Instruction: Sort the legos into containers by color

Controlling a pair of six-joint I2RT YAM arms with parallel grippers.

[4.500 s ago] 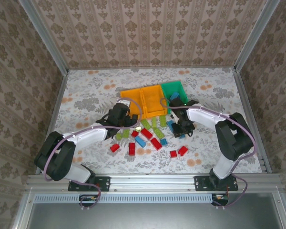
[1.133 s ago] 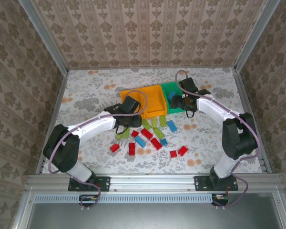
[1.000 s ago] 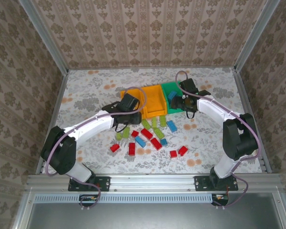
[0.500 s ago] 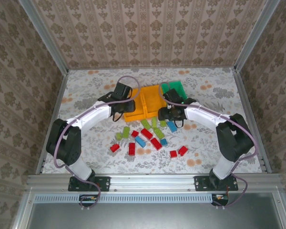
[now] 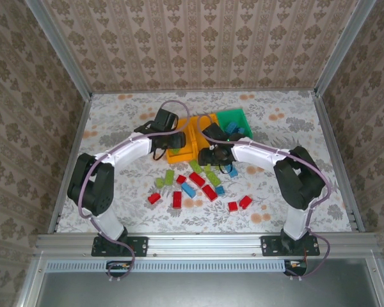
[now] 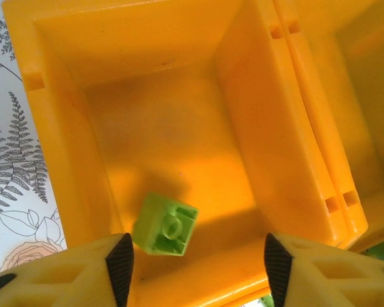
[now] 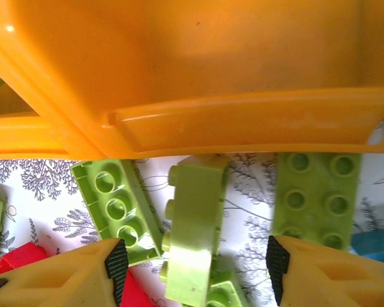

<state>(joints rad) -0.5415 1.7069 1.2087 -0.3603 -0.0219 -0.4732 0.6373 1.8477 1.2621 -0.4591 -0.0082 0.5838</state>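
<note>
Over left orange bin: left gripper, jaws apart, empty. Lime brick below, inside bin. Right gripper, jaws apart, empty, above lime legos on table, just beside middle orange bin.

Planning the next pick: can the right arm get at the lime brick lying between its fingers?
Probably yes: its open fingers straddle that lime brick with nothing over it, though neighbouring lime bricks sit close.

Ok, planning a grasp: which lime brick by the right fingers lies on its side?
The middle lime brick: studs face sideways; left brick lies upside down and right brick lies studs up.
</note>
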